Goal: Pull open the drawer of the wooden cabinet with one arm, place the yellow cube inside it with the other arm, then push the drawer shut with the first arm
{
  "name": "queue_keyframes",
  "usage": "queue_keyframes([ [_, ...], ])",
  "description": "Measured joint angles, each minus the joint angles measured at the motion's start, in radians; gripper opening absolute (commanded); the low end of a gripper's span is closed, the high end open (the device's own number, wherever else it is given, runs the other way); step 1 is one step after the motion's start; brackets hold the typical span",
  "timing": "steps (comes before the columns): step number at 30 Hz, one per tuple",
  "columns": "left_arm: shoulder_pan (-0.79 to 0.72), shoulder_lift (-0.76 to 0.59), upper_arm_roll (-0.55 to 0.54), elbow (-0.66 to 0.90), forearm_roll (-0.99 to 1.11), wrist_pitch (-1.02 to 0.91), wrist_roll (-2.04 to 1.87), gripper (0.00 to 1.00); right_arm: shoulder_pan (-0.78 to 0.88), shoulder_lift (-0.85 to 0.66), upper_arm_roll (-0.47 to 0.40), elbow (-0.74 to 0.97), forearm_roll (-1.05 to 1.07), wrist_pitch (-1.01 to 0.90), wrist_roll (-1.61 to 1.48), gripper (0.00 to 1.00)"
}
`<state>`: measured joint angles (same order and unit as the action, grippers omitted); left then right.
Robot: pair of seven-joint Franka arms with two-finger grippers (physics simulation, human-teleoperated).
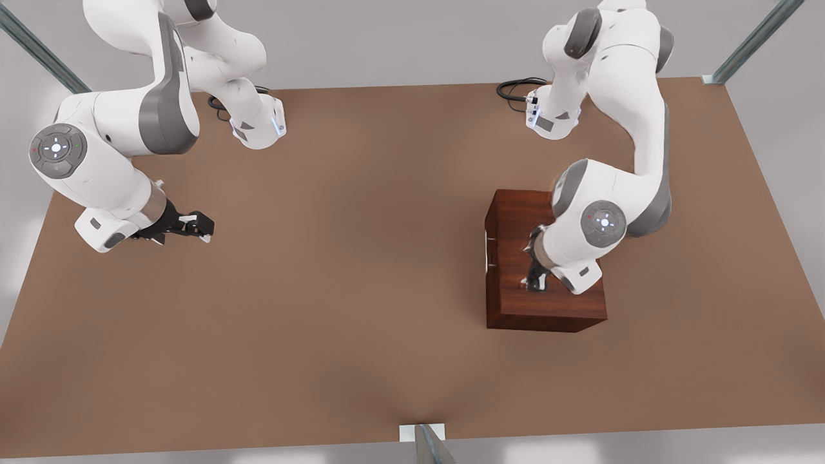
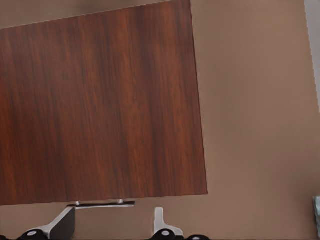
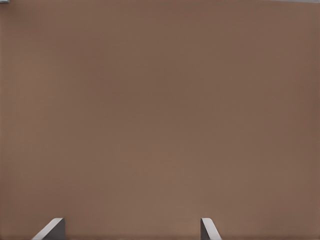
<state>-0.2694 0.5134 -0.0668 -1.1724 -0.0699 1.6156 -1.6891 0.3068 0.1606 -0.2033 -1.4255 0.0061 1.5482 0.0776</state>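
The wooden cabinet (image 1: 544, 264) stands on the table at the front view's right, its grained top (image 2: 100, 105) broad in the left wrist view. The drawer sits flush in the cabinet; its thin silver handle (image 2: 102, 203) runs along the face turned to the front view's left (image 1: 488, 252). My left gripper (image 1: 535, 276) hangs above the cabinet top near that edge, open, its fingertips (image 2: 159, 220) just beyond the handle, gripper midpoint (image 2: 111, 226). My right gripper (image 1: 203, 227) waits open over bare table at the front view's left, fingers (image 3: 209, 229) wide apart, midpoint (image 3: 131, 230). The yellow cube is out of view.
The brown table (image 1: 361, 258) stretches wide between the two arms. Both arm bases (image 1: 258, 125) and black cables (image 1: 515, 87) sit at the far edge. Metal frame posts (image 1: 751, 42) stand at the corners, and a bracket (image 1: 422, 433) at the near edge.
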Motion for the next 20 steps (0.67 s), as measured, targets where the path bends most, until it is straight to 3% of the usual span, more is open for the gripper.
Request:
queue_keyframes([
  [8, 0.104, -0.196, -0.055, -0.018, 0.078, -0.162, 0.503, 1.00, 0.000, 0.000, 0.000, 0.000, 0.000, 0.000, -0.003, 1.00],
  [20, 0.106, -0.211, -0.060, -0.018, 0.097, -0.237, 1.024, 1.00, 0.000, 0.000, 0.000, 0.000, 0.001, 0.000, -0.006, 1.00],
])
